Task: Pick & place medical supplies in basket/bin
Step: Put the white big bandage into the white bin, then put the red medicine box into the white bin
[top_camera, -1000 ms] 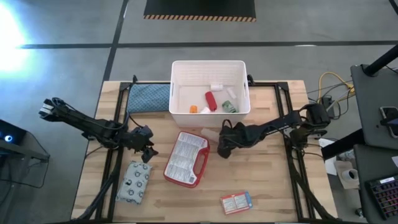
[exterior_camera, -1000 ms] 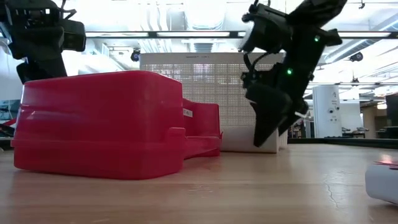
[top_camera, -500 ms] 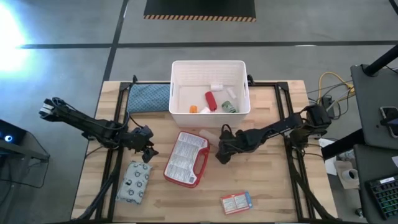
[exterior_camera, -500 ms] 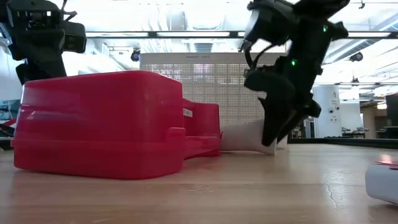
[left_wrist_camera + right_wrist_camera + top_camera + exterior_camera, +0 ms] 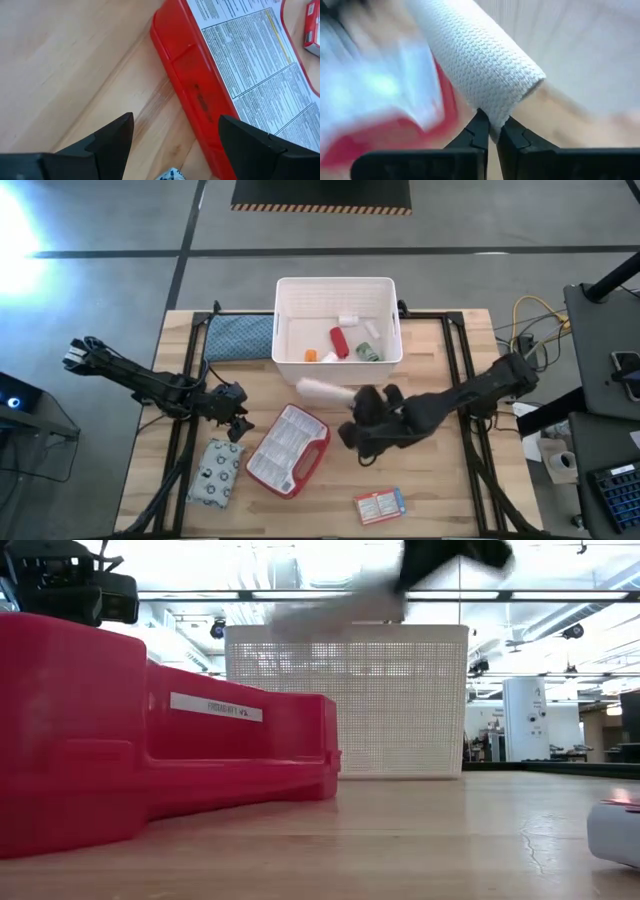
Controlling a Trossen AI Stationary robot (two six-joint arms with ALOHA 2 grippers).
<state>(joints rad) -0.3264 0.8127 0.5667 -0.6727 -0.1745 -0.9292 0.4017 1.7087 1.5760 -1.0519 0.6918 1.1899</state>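
Observation:
My right gripper [image 5: 349, 404] hangs above the table in front of the white bin [image 5: 284, 320], shut on a white woven roll [image 5: 322, 391]. In the bin lie a red cylinder [image 5: 339, 342], a green bottle [image 5: 369, 351] and small white tubes [image 5: 348, 319]. The red-edged case [image 5: 288, 464] lies flat on the table at near centre, with a patterned pouch [image 5: 216, 472] to its left and a small box [image 5: 380, 505] near the front edge. My left gripper [image 5: 238, 413] stands open just left of the case [image 5: 200, 95], touching nothing. My right gripper pinches the roll at the rim of one end [image 5: 496, 121] between its two fingers. The fingers slant down and lie along the roll. The roll is lifted clear of the table and sticks out beyond the fingertips toward the table's left, blurred in the low view [image 5: 330, 612].
A blue quilted pad [image 5: 240, 337] lies left of the bin at the far edge. Bare wood lies between the case and the bin, and at the table's near right around the small box.
My right gripper has shut on the white roll that lay before the bin's near wall, and has risen fast with it while rolling. The roll is now lifted clear. The red-edged case has slid toward the near-left and turned.

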